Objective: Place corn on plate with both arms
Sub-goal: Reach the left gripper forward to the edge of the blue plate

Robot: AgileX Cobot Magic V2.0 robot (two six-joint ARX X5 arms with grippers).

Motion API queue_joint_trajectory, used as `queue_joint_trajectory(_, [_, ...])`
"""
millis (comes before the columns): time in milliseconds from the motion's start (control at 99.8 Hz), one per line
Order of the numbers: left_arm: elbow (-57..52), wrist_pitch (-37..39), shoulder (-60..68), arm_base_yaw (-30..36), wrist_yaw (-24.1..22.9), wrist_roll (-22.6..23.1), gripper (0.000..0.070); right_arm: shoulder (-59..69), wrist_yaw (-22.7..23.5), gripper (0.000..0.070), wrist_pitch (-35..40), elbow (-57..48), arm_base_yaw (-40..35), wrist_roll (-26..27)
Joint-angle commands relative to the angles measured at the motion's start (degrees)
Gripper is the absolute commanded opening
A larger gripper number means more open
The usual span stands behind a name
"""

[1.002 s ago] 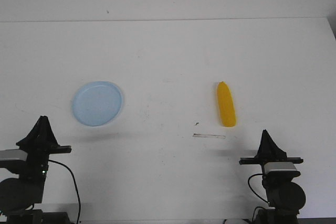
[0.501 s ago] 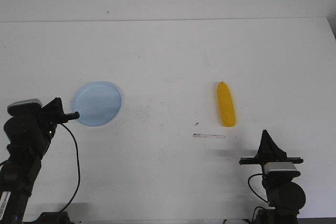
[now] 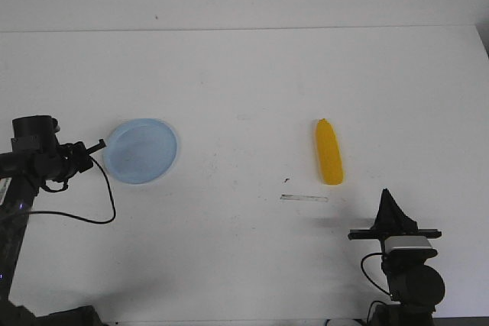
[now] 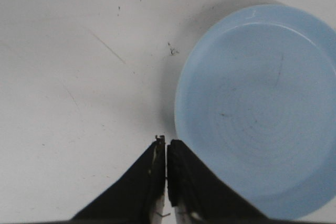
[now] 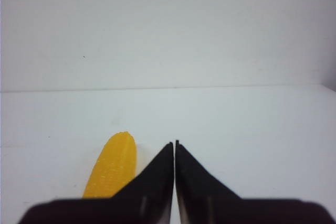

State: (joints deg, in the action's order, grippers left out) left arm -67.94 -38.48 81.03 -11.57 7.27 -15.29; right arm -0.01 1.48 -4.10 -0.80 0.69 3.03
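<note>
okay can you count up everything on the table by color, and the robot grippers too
Yellow: 1, the corn
Pale blue: 1, the plate
Grey or clear: 1, a thin strip lying near the corn
Black: 2, the left gripper and the right gripper, both shut
Total: 5

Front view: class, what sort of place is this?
Probably a robot test bench, not a kitchen: a bare white table, two robot arms, and just a plate and corn laid out.
</note>
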Motion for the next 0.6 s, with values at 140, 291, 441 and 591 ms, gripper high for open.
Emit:
queue_joint_trajectory(140, [-0.98,-0.52,6.82,-5.68,13.75,-2.25,0.0002,0.09,0.0,0.0004,-0.57,0.07,-0.13,0.57])
queue_joint_trajectory(291, [-0.96,-0.46,9.62,-6.82,15.34,-2.12,0.0109,0.09,0.0,0.0004,-0.57,0.07,-0.13,0.57])
queue_joint_trajectory(441, [-0.96,0.98,11.19,-6.8,15.34,-1.88,0.0247,0.09,0.0,0.0004,-0.57,0.07,-0.13,0.57])
queue_joint_trajectory(591, [-0.96,2.38,12.44,-6.78,15.37,-1.95,0.0247,0.09,0.0,0.0004,-0.57,0.07,-0.13,0.57])
